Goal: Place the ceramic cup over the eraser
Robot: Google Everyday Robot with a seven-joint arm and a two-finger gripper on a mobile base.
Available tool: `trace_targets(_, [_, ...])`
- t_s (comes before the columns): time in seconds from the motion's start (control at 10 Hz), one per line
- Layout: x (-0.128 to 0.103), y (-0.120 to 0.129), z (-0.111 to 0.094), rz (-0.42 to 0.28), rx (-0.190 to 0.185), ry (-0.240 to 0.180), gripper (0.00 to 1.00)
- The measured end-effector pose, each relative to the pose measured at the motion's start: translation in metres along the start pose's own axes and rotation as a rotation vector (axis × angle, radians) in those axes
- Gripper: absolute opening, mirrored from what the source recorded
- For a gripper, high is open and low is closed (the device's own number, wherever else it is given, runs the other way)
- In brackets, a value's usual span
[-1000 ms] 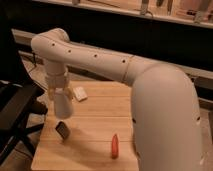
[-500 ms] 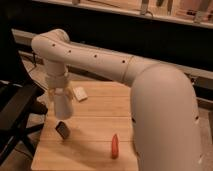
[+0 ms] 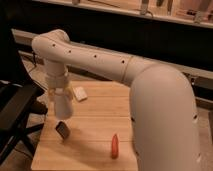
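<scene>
Gripper, clamped on ceramic cup, hanging just above and beside eraser: holding still before letting go of cup.

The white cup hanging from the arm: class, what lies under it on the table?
Below the cup, held up at the gripper, a small dark eraser lies on the wooden table, apart from the cup. The cup's inside is hidden.
</scene>
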Motion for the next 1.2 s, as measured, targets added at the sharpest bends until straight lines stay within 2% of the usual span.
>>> trace_targets(0.3, [-0.012, -0.006, 0.005, -0.051, -0.027, 0.002, 0.0])
trace_targets(0.5, [-0.015, -0.009, 0.007, -0.075, -0.024, 0.011, 0.0])
trace_targets(0.7, [-0.025, -0.018, 0.015, -0.114, -0.024, 0.022, 0.08])
trace_targets(1.2, [-0.039, -0.044, 0.038, -0.221, -0.03, 0.029, 0.6])
